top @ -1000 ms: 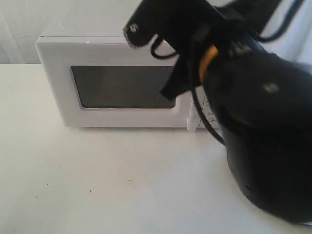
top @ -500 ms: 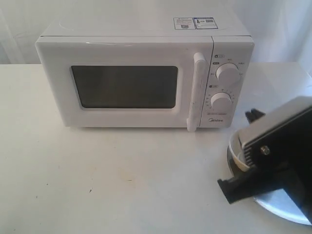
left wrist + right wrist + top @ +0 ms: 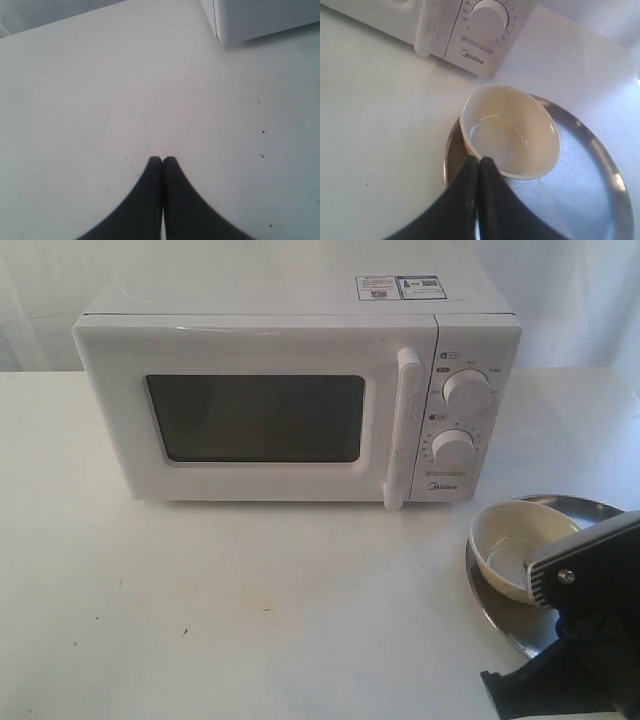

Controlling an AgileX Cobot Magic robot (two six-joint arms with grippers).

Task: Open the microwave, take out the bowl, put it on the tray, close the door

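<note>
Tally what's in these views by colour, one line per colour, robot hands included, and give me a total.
White: 1, the microwave
Cream: 1, the bowl
Silver: 1, the tray
Black: 2, the left hand and the right hand
Total: 5

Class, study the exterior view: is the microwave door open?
No, the door sits shut, flush beside the control panel, with no gap showing along its handle.
</note>
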